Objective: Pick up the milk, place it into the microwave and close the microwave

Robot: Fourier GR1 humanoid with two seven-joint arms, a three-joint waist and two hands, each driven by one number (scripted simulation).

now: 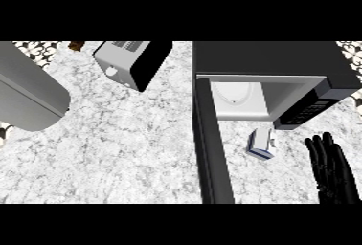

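The milk carton [261, 144] lies on the marble tabletop [127, 153] before the open microwave [283, 62]; the right hand [331, 172] rests nearby, fingers straight.

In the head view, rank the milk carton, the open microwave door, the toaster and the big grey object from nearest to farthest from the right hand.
1. Milk carton, on the counter just left of the right hand.
2. Microwave door, swung open, mid-counter.
3. Toaster, at the back, left of centre.
4. Grey object, far left edge.
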